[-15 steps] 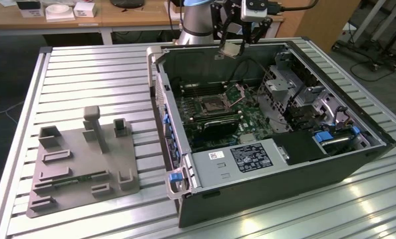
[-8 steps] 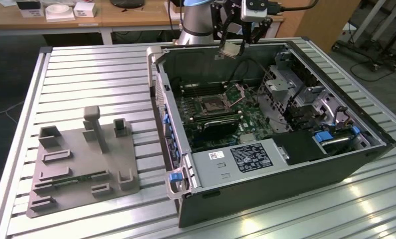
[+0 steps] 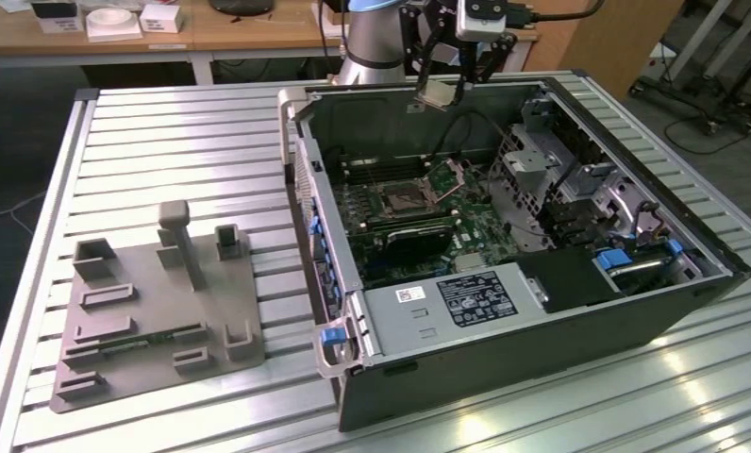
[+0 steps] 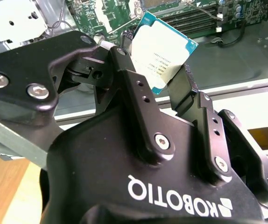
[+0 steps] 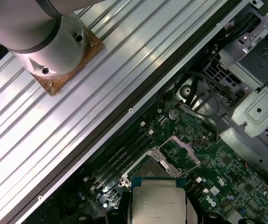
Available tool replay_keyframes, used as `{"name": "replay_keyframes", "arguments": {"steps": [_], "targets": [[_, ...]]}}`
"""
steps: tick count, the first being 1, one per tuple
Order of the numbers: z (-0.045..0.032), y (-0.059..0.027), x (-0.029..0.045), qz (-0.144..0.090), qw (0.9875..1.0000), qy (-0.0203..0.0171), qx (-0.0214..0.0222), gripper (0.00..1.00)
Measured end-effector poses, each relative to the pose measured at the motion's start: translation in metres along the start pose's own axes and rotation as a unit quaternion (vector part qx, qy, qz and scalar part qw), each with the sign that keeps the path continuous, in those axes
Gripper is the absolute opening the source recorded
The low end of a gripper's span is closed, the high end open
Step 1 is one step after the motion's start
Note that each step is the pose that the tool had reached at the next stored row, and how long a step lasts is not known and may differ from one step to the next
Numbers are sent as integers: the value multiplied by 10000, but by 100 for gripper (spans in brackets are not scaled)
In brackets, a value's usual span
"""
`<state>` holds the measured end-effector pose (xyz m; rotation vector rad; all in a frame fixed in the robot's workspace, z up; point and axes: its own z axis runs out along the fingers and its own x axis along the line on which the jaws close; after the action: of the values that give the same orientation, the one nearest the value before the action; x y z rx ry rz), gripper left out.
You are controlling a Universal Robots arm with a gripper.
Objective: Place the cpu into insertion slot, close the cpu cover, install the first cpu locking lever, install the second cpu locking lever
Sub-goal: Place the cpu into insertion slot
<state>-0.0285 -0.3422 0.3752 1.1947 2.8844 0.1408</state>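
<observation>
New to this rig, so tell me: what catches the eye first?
The gripper grips the cpu above the open computer case. Inside, the insertion slot lies empty, its cpu cover raised. A grey fixture plate lies at the exterior view's left.

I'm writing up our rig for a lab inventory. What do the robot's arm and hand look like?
The arm is a smooth silver-grey tube on a square brownish base plate. The hand is matte black, with two flat fingers dotted with screw holes and silver bolts, white lettering on its body, and a black cable curving off above it.
</observation>
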Motion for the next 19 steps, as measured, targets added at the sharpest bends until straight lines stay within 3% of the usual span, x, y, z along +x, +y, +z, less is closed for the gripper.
{"name": "replay_keyframes", "arguments": {"steps": [19], "targets": [[0, 0, 0, 148, 9999, -14, -2, 54]]}}
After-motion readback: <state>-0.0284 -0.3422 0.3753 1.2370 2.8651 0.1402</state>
